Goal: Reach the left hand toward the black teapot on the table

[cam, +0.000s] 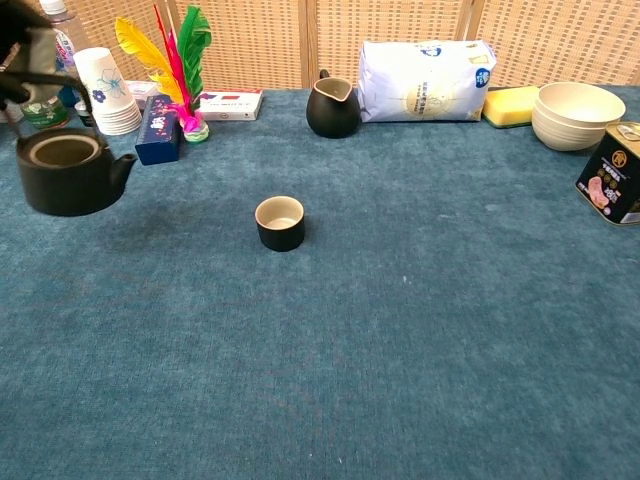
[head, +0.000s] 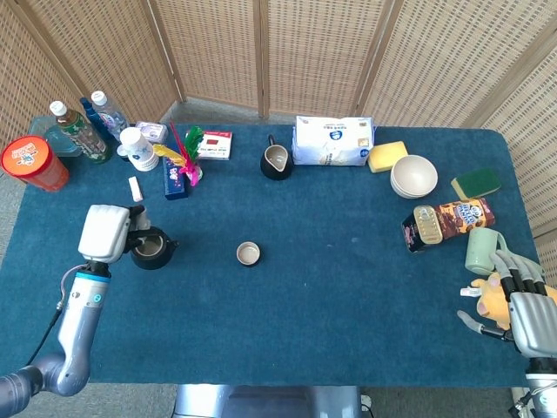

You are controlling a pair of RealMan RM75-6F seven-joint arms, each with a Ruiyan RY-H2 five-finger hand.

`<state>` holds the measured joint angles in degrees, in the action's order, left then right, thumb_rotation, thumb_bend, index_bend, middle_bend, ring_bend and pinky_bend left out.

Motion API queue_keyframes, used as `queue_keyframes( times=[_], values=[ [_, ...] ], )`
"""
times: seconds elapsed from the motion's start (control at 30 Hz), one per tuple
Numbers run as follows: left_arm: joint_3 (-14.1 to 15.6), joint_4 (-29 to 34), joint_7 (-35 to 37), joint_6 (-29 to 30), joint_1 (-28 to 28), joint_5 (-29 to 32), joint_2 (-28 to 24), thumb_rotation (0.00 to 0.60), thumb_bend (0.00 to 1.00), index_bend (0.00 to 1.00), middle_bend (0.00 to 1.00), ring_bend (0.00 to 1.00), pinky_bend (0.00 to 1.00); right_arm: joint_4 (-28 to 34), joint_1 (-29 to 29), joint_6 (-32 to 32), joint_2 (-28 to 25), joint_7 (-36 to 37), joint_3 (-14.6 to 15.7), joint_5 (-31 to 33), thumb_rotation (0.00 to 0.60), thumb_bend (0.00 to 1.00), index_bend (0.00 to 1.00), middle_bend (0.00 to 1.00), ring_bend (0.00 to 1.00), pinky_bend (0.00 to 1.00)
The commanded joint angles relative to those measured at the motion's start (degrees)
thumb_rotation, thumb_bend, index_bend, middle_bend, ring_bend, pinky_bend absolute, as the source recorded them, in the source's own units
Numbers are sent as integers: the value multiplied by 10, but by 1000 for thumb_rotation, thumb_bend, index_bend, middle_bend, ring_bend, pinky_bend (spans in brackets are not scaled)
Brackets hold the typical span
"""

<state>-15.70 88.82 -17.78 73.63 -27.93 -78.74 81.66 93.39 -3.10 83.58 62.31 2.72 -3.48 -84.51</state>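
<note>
The black teapot (head: 152,250) hangs just above the blue cloth at the table's left side, its lid off. My left hand (head: 106,233) grips its wire handle from the left. In the chest view the teapot (cam: 68,176) floats at the left edge, slightly blurred, and only dark fingers (cam: 14,38) show over the handle in the top corner. My right hand (head: 525,305) lies at the table's near right corner beside a yellow toy (head: 493,294), fingers spread, holding nothing.
A small cup (cam: 280,222) stands mid-table, right of the teapot. Along the back are bottles (head: 80,131), paper cups (cam: 106,92), a feather shuttlecock (cam: 180,60), a black pitcher (cam: 332,107), a white bag (cam: 420,80) and bowls (cam: 578,115). A tin (head: 446,221) and green mug (head: 480,250) lie right.
</note>
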Motion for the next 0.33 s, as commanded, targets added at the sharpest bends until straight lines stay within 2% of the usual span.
queue_keyframes(
  times=[0.03, 0.33],
  values=[
    [3, 14, 0, -22, -26, -28, -21, 600, 634, 722, 802, 871, 1000, 0, 0, 0, 1, -3, -1, 1, 334, 0, 0, 0, 0, 0],
    [-1, 21, -81, -75, -81, -25, -21, 600, 631, 722, 803, 870, 1000, 2, 1, 3, -1, 2, -2, 2, 335, 0, 0, 0, 0, 0]
  ],
)
